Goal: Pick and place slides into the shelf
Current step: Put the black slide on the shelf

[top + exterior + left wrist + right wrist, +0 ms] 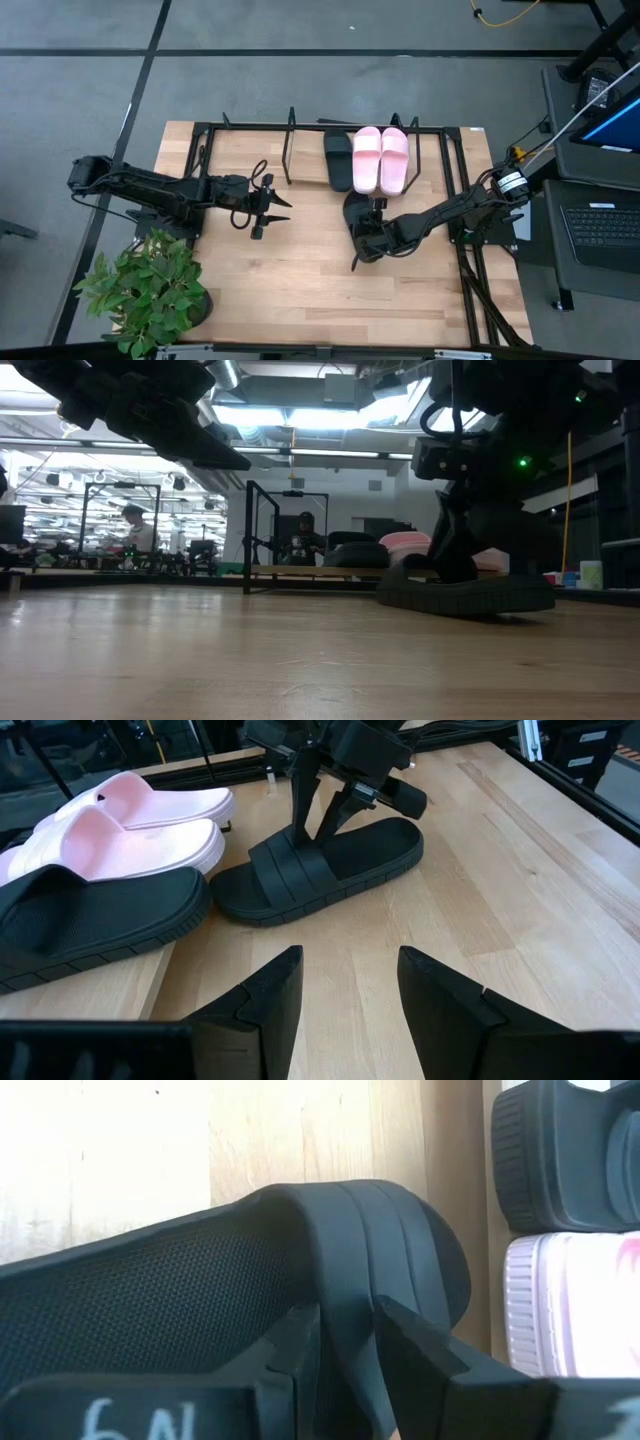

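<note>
The right gripper (322, 815) stands part open around the strap of a black slide (315, 868) lying on the table (300, 270) just before the shelf (250, 150). Two pink slides (381, 158) and another black slide (338, 160) rest on the shelf. The left gripper (272, 208) hovers released nearby.

Tabletop (300, 290) light wood, matt, visible grain. Black slide (320, 870) matt foam-like, ribbed strap, pebbled footbed; pink slides (130, 825) smooth matt foam, grooved sole edges. Shelf (250, 150) thin black metal wire frame over pale wood board.
</note>
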You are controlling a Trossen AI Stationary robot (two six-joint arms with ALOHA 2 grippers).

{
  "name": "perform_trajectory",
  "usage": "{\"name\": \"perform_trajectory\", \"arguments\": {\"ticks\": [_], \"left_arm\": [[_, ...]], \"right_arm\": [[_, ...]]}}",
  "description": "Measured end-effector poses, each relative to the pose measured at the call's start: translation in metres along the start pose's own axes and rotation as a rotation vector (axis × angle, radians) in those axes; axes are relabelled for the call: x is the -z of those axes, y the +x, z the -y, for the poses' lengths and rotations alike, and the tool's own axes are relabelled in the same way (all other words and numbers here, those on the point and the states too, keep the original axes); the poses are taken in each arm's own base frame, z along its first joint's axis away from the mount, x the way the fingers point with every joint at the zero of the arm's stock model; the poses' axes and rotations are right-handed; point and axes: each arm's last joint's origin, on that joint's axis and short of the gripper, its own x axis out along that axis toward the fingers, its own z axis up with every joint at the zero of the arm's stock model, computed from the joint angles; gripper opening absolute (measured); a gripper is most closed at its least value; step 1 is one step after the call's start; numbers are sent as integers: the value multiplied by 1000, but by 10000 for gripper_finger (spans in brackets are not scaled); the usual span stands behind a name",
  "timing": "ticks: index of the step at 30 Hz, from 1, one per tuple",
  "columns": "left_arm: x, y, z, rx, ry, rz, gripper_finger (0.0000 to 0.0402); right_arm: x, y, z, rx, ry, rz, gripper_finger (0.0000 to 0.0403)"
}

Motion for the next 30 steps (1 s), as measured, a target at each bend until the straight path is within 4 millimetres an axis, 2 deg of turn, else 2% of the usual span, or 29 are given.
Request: {"name": "perform_trajectory", "arguments": {"ticks": [19,22,27,30], "left_arm": [[0,0,0,0,8,0,157],[0,0,0,0,8,0,157],[0,0,0,0,8,0,157],[0,0,0,0,8,0,157]], "right_arm": [[4,-1,0,8,-26,-32,97],[4,-1,0,8,-27,-32,79],[4,-1,0,7,-29,-32,19],[4,-1,0,7,-25,-31,11]]}}
